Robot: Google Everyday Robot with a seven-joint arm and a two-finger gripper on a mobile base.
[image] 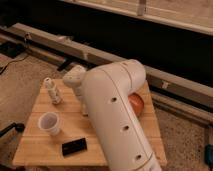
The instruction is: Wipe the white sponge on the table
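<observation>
The gripper (pixel 84 106) is low over the table (pixel 35 150), tucked behind the bulky white arm (pixel 117 115). Only a greyish edge of it shows at the arm's left side, so though it is shut, I cannot tell whether it is holding anything. The white sponge is not visible. My guess is that it lies on the planks under or right beside the gripper, hidden by the arm.

To the view-left of the gripper and near it stands a ridged bottle (pixel 52 91). A paper cup (pixel 50 122) is also to its left, closer to the camera. A black slab (pixel 74 146) lies on the near side of the gripper, toward the table's front edge. On the far side of the arm from the gripper, an orange-red bowl (pixel 136 103) peeks out.

The step in hand appears to be the wipe itself. Doing it well calls for steady, light downward pressure so the sponge lies flat on the wood. The strokes should be short and straight, along the bare strip of planks around the gripper. They need to stop short of the bottle, which looks tall, narrow and easy to tip. The cup looks light and would slide at a nudge. The wide arm could also brush the bowl during a sweep, so the elbow needs as much watching as the gripper
</observation>
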